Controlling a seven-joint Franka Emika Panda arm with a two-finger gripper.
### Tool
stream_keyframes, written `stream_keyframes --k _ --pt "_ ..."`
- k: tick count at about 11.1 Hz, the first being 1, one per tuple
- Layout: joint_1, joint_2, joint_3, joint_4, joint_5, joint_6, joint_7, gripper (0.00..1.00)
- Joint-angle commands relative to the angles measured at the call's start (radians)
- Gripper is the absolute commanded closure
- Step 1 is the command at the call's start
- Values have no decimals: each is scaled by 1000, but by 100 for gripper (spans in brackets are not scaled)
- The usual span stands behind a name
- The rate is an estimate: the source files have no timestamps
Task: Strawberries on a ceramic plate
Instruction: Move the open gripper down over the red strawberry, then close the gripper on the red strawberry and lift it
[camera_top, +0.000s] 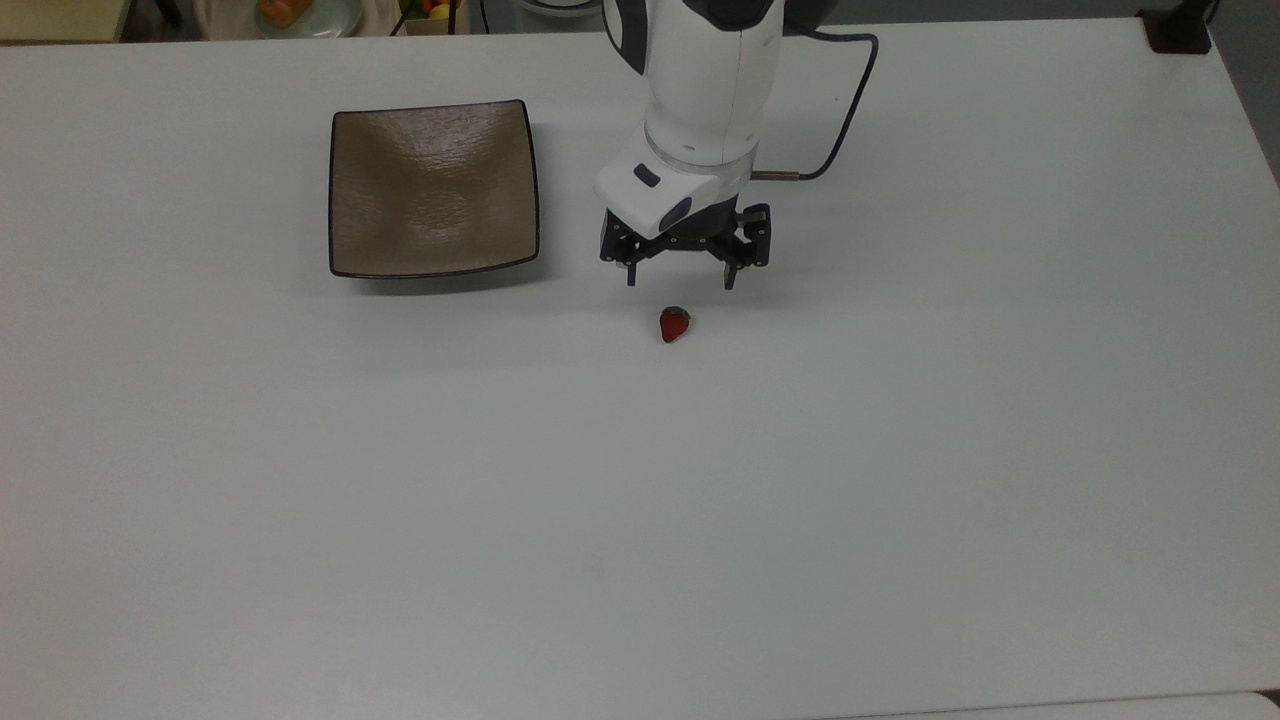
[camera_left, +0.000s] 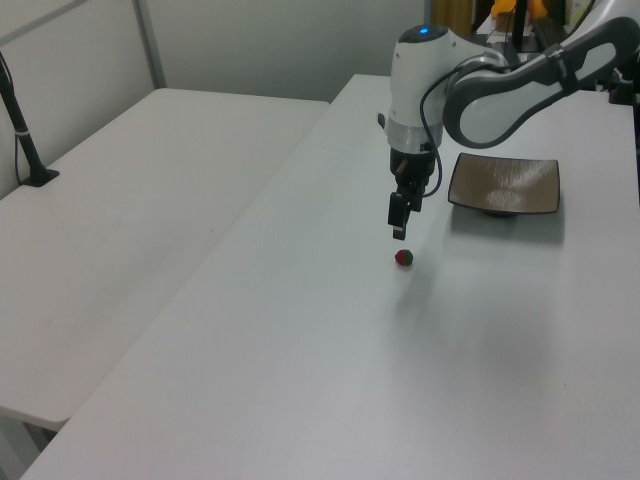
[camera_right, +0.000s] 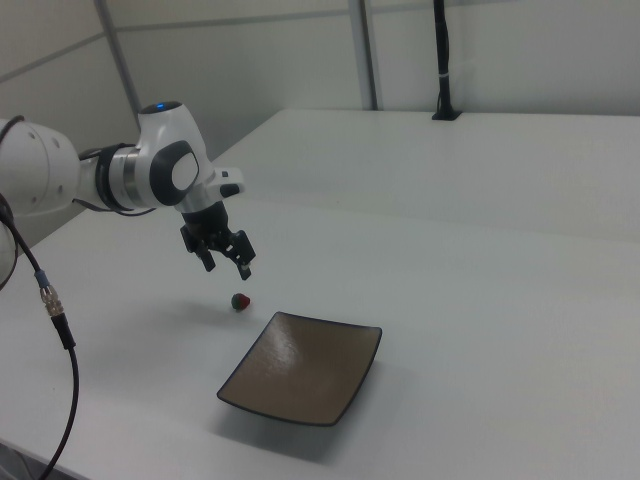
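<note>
The strawberry (camera_top: 675, 325) lies on the bare white tabletop (camera_top: 640, 520), a little above the middle of the top view, with its green cap toward the top of the frame. The tool (camera_top: 679, 279) hangs just above it in that frame, fingers spread wide and pointing down, apart from the fruit and holding nothing. In the left view the tool (camera_left: 399, 232) sits just over the strawberry (camera_left: 403, 258), with a gap between them. In the right view the tool (camera_right: 229, 265) is up and to the left of the strawberry (camera_right: 240, 300).

The plate (camera_top: 432, 188) rests in the upper left of the top view, well apart from the strawberry, with nothing on it. The right view shows the plate (camera_right: 303, 367) just below and right of the fruit, near but not touching.

A dark cable (camera_top: 845, 110) loops from the arm's wrist in the upper centre of the top view. Nothing lies between the tool and the strawberry. A black post (camera_right: 441, 60) stands on the far tabletop at the upper right of the right view.
</note>
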Motion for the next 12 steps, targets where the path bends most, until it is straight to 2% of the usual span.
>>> stream_keyframes --k 1,6,8,9,10,12 --pt "10 5 -4 -64 -66 92 8 0" --pt "9 42 -3 -82 -108 117 8 0" --pt "10 62 -3 -95 -108 182 10 7" --pt "10 65 -3 -102 -108 204 10 12" --pt "9 65 -3 -102 -108 210 8 23" --pt "7 65 -3 -102 -108 212 5 53"
